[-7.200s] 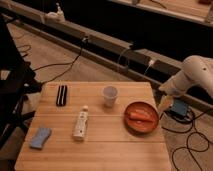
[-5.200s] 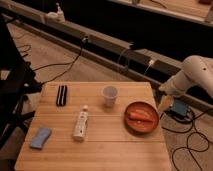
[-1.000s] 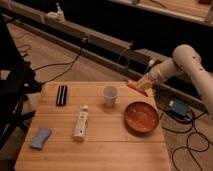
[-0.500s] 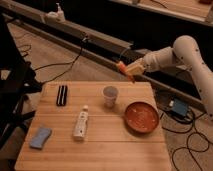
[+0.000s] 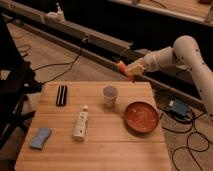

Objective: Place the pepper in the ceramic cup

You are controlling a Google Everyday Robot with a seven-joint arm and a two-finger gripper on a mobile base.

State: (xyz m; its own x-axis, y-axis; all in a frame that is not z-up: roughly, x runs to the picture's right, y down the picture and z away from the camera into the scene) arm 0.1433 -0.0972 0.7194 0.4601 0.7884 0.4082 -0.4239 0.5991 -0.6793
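My gripper (image 5: 125, 70) hangs in the air above the table's far edge, up and to the right of the ceramic cup (image 5: 110, 95). It is shut on the pepper (image 5: 120, 64), a small orange-red piece showing at its tip. The cup is pale white-grey and stands upright near the table's far middle. The white arm (image 5: 172, 52) reaches in from the right.
A round reddish-brown dish (image 5: 142, 116) sits right of the cup. A white capped bottle (image 5: 80, 124) lies in the middle. A black object (image 5: 61, 95) lies far left and a blue sponge (image 5: 40, 138) near left. Cables and a blue box (image 5: 178, 108) lie on the floor at right.
The pepper has left the dish and is held in the gripper. The gripper has swung left and up from the dish, and now sits higher and nearer the cup.
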